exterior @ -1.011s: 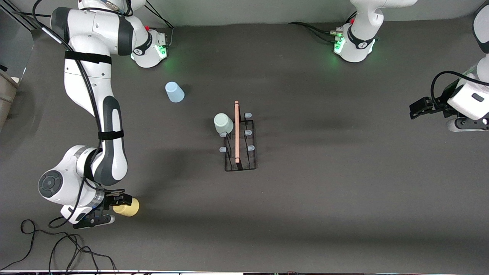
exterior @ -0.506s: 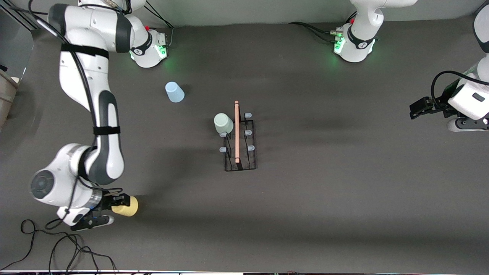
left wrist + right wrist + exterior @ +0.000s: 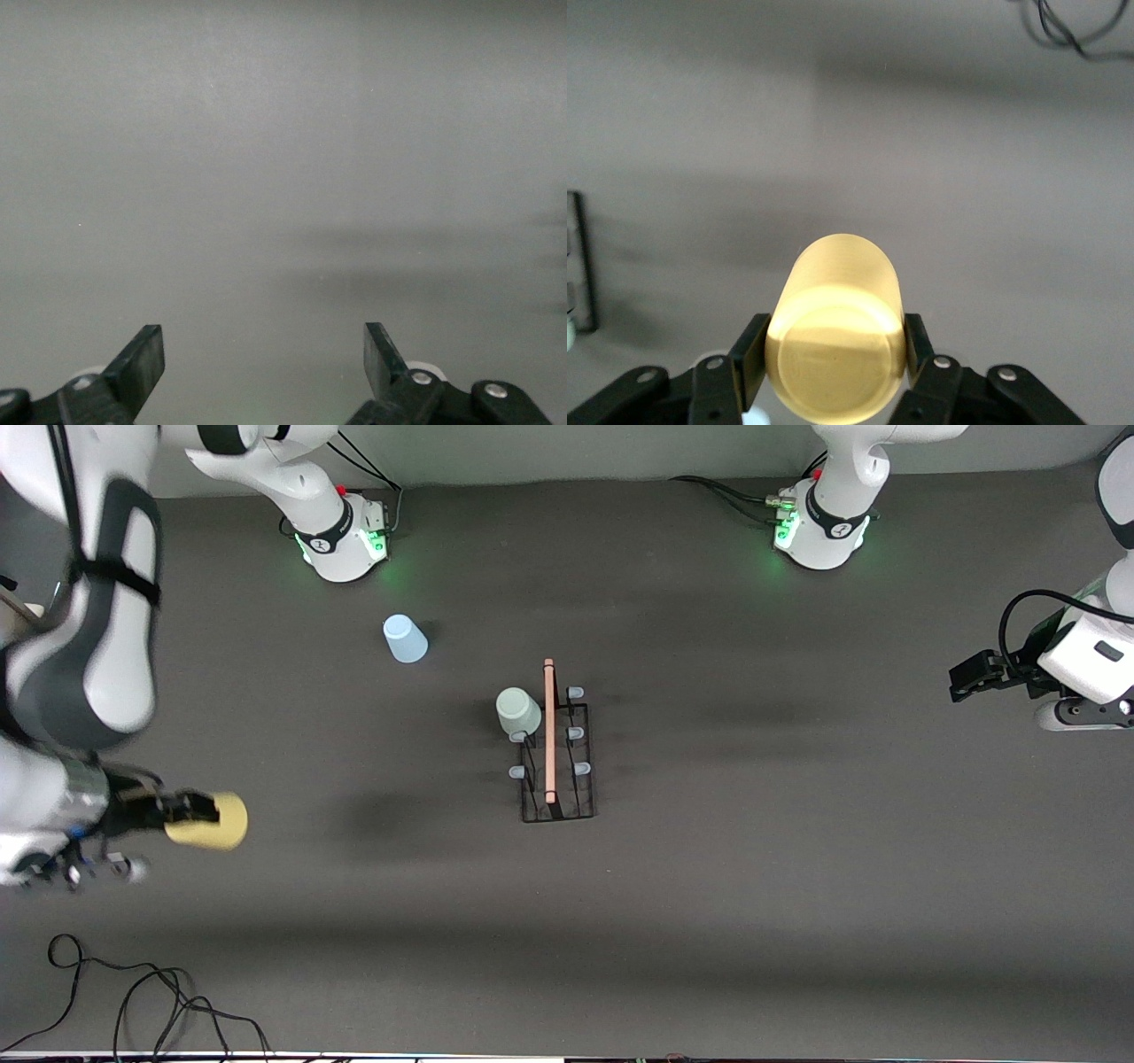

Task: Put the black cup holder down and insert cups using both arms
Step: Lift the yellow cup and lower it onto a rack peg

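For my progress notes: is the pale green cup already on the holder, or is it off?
On. The pale green cup sits upside down over a peg of the black cup holder, beside its wooden handle.

Open table surrounds the black cup holder (image 3: 556, 755); only the green cup (image 3: 517, 712) touches it.

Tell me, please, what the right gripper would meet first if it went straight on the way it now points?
Unclear: the right gripper is shut on the yellow cup, but what it would meet first along its line can't be told from these views.
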Robot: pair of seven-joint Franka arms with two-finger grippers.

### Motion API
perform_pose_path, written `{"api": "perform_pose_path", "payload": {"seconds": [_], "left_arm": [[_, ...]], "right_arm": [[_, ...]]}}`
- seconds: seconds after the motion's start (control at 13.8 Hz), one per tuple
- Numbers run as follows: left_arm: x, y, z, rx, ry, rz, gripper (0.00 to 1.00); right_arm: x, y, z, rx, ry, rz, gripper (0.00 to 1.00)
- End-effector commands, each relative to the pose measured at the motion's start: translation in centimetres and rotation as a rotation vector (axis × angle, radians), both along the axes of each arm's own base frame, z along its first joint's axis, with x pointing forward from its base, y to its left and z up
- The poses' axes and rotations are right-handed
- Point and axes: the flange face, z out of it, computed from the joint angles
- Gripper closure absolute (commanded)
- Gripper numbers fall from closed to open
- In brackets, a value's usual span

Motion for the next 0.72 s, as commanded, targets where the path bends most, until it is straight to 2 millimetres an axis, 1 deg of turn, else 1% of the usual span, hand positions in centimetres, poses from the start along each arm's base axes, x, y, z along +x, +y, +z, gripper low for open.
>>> {"api": "perform_pose_path", "payload": {"seconds": [0.0, 0.07, 0.14, 0.29, 0.36, 0.43, 0.65], "left_arm": [[-0.2, -0.1, 0.4, -0.007, 0.008, 0.001, 0.00], [-0.2, 0.0, 0.4, -0.009, 0.005, 0.001, 0.01], [-0.1, 0.1, 0.4, -0.007, 0.004, 0.002, 0.00], [-0.1, 0.0, 0.4, -0.007, 0.004, 0.002, 0.01], [-0.1, 0.1, 0.4, -0.007, 0.004, 0.004, 0.00], [-0.1, 0.1, 0.4, -0.007, 0.004, 0.004, 0.00], [0.0, 0.1, 0.2, -0.007, 0.007, 0.002, 0.00]], "right_arm": [[-4.2, 4.7, 4.1, -0.037, 0.060, -0.131, 0.97], [-5.1, 6.8, 4.9, -0.053, 0.074, -0.231, 0.98], [-5.9, 9.8, 5.2, -0.073, 0.074, -0.318, 0.98], [-7.3, 16.5, 5.1, -0.107, 0.063, -0.472, 0.99], [-7.9, 19.6, 5.0, -0.121, 0.050, -0.547, 1.00], [-8.7, 23.1, 4.7, -0.118, 0.026, -0.607, 1.00], [-10.4, 31.3, 2.8, -0.089, -0.023, -0.749, 1.00]]}}
